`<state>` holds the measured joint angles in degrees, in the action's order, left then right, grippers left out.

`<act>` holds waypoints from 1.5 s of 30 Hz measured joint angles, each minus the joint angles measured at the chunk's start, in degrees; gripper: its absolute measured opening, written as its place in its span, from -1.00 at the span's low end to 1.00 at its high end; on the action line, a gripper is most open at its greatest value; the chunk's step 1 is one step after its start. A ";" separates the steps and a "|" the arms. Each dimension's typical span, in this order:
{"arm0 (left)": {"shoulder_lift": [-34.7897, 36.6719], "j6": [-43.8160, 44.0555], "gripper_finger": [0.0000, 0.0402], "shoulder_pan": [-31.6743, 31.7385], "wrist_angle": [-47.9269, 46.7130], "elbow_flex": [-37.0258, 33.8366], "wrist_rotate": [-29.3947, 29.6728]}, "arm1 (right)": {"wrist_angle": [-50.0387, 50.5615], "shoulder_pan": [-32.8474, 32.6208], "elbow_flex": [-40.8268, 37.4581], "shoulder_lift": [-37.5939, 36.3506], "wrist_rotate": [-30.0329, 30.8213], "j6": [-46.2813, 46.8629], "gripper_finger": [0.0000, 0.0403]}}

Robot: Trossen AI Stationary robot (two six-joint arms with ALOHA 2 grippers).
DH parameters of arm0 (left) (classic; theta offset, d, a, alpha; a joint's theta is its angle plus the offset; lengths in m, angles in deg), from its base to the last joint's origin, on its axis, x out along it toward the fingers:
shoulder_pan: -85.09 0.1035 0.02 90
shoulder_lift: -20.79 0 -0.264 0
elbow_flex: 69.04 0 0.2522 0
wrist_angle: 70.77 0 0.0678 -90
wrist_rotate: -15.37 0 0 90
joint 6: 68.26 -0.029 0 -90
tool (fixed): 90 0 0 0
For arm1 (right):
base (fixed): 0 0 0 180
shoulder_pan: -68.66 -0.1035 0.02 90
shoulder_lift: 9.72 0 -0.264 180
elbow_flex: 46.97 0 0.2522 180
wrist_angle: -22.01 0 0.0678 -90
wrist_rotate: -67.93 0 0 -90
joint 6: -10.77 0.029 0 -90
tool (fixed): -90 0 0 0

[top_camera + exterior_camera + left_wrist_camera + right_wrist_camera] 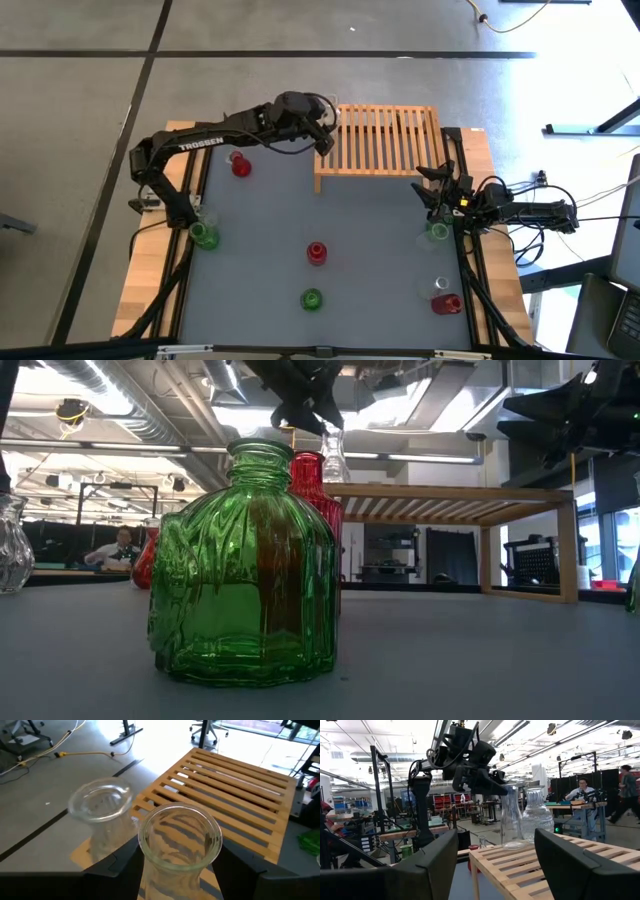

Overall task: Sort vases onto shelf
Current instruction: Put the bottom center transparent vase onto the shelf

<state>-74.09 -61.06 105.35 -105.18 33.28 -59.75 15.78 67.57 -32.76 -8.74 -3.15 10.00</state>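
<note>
Two clear vases occupy the far-left corner of the shelf (385,140): one clear vase (537,815) stands free on the slats, and a second clear vase (179,845) sits between the fingers of the left gripper (322,138), which holds it by the neck from above, probably so the base can meet the slats flat and upright beside its clear neighbour. From the right wrist view that held vase appears to touch or hang just above the slats, though I cannot tell which. The right gripper (432,190) waits at the table's right edge, just in front of the shelf, its fingers spread wide and empty, with a green vase (438,232) just beside it, a likely next pick. Other vases stand well apart on the grey table (380,270): a red vase (240,166) near the left arm, a green one at the left edge, and red and green ones toward the front.
</note>
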 joint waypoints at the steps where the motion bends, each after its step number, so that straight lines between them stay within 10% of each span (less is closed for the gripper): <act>1: -0.27 0.02 -0.02 0.00 0.61 0.00 -0.10 | 0.02 0.01 0.00 0.01 0.00 0.00 0.24; 30: -1.29 -0.28 -0.02 -0.57 1.10 0.11 -0.44 | 0.61 -0.01 0.00 0.01 -0.06 0.02 0.24; 45: -1.44 -1.86 0.31 -1.14 0.05 2.39 -0.88 | 0.76 -0.01 0.00 0.01 -0.19 0.04 0.24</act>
<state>-75.53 -62.91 104.20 -105.13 35.67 -60.63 16.55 67.56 -32.76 -8.74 -3.34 10.04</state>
